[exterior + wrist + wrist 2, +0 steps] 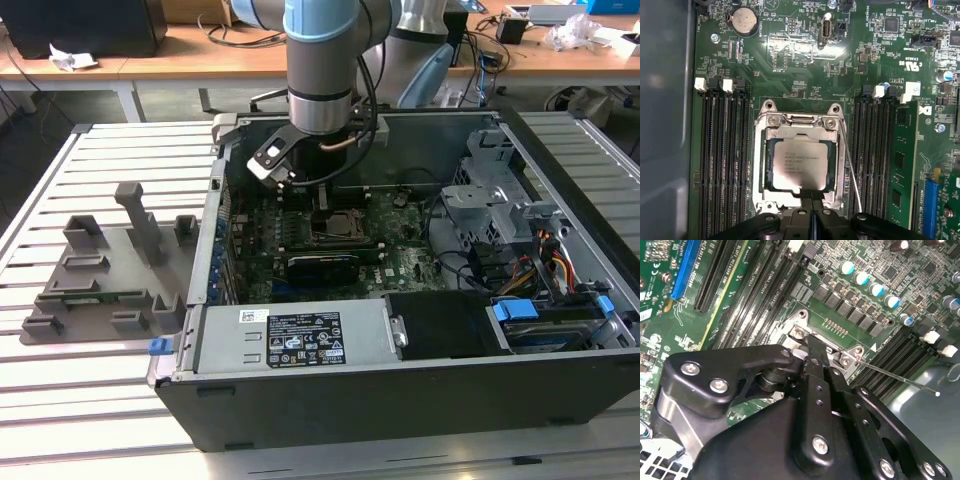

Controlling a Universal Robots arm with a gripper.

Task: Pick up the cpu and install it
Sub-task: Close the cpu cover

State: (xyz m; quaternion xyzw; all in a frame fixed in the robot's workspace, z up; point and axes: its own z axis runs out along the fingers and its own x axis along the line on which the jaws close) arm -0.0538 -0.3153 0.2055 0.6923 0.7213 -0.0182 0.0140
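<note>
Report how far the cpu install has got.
Done: the cpu lies flat inside the socket frame. In hand: the gripper, jaws shut, sits at the cpu's edge. Left: the thin lever looks unlatched, angled away from the socket.

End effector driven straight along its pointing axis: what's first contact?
Probably the edge of the silvery-grey square cpu lying in the metal-framed motherboard socket, just beyond the black end effector. Depth is unclear; it may already touch.

Slatted metal table (60,400); behind it a wooden desk (180,62), cluttered, apparently with cables (245,38).
</note>
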